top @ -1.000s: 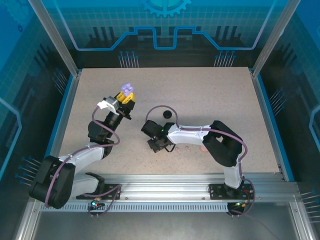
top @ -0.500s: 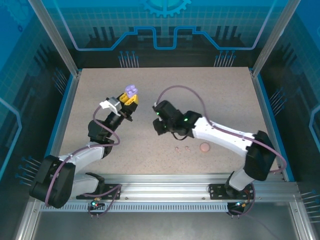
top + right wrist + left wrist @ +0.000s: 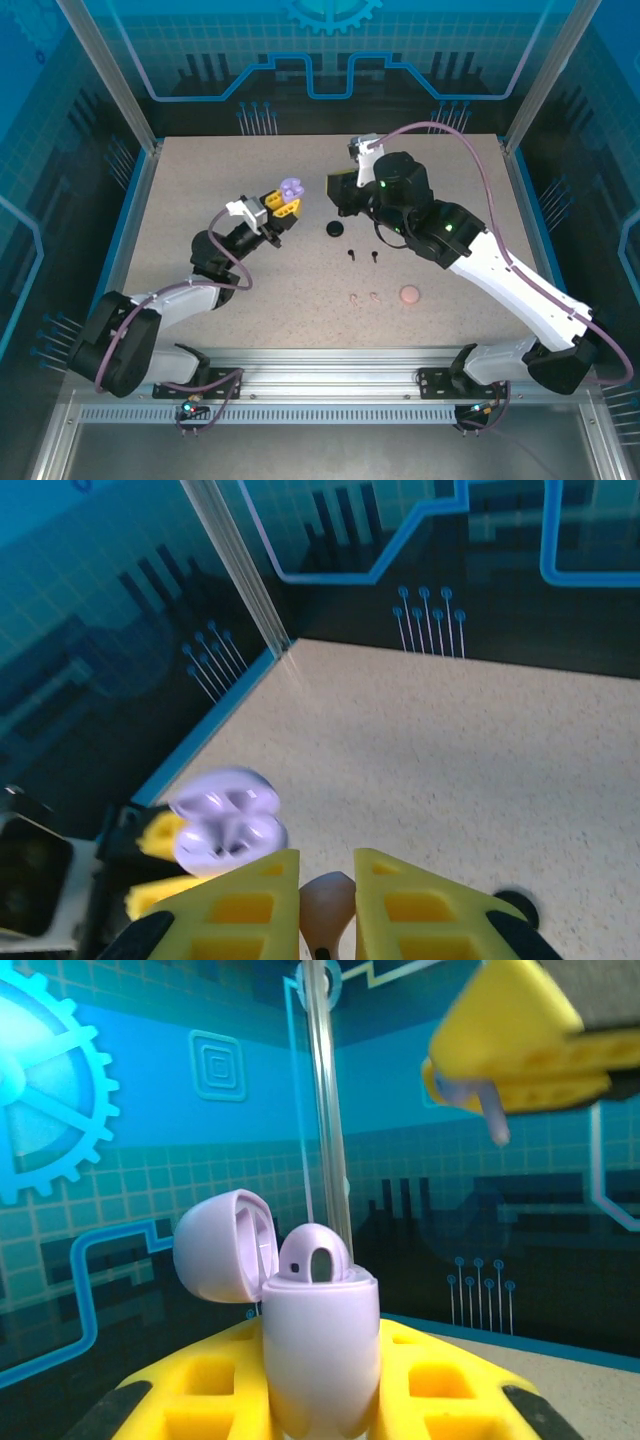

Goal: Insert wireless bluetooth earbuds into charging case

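Blue walls (image 3: 200, 60) ringed the speckled table (image 3: 450, 170). The left gripper (image 3: 320, 1385) was clamped round the open lilac case (image 3: 318, 1340). The right gripper (image 3: 327, 870) pinched a lilac earbud (image 3: 492, 1120) just beside it, not yet seated. Its partner sat inside. Farther out lay the black earbuds (image 3: 353, 252), black case (image 3: 335, 230), pale pink earbuds (image 3: 352, 296) and pink case (image 3: 408, 295), so most of the work seemed left.
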{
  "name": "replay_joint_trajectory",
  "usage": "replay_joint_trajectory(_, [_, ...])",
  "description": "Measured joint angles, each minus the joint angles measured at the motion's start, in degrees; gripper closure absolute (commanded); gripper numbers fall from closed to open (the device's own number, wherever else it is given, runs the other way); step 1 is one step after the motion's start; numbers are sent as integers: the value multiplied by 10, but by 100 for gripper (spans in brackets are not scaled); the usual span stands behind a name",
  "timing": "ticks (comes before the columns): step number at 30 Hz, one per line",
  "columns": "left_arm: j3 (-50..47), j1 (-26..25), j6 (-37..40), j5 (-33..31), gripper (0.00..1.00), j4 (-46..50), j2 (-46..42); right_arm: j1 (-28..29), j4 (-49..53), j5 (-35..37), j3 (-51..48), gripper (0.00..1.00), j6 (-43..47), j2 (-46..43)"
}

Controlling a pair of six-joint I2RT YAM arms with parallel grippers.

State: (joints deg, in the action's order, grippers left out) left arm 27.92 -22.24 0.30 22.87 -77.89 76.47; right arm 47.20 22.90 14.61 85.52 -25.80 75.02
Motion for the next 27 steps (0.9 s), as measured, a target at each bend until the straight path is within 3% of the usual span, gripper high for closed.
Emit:
replay_joint_trajectory(13, [22,-29,38,-5,100,0,24,43,-179,45,-68,85,4,9])
replay_joint_trajectory(27, [26,-29,47,-12,100,0,31,53,-214,103,-89,85,-14,34])
